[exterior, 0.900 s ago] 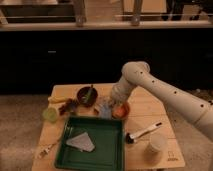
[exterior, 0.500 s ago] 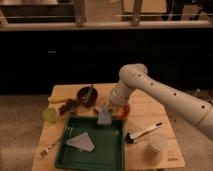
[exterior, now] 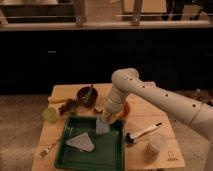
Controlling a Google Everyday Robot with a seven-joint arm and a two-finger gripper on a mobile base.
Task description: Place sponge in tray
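Observation:
My gripper (exterior: 104, 118) hangs from the white arm that reaches in from the right, over the far right part of the tray. It is shut on the sponge (exterior: 102, 127), a small grey-blue pad that hangs below it, well above the tray floor. The tray (exterior: 108, 153) is dark green with a raised rim and sits at the table's front left. A paler grey wedge (exterior: 80, 142) lies inside it to the left of the sponge.
A dark round bowl (exterior: 87, 95) stands at the back. A red-orange item (exterior: 123, 109) sits behind the arm. A brush (exterior: 143, 133) and a white cup (exterior: 156, 144) are right of the tray. A green round thing (exterior: 50, 115) and a fork (exterior: 47, 149) are on the left.
The gripper has moved down and left from beside the bowl to above the tray's far right part, carrying the sponge with it.

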